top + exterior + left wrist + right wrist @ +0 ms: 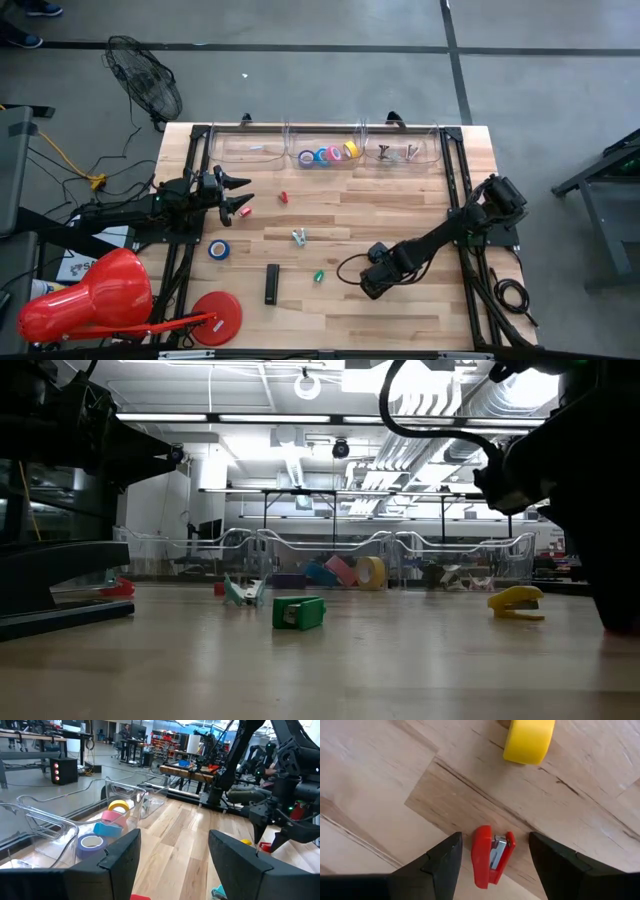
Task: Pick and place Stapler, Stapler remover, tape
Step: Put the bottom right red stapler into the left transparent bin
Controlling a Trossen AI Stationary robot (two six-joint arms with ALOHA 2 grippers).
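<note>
Right end effector spread over a small red stapler, unseen from overhead; left end effector spread.

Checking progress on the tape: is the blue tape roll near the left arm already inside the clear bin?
No. In the high view that blue tape roll lies on the bare table, apart from the clear bin.

My two arms were dark and jointed, looped by black cables; my fingers were matte black, angular wedges.
</note>
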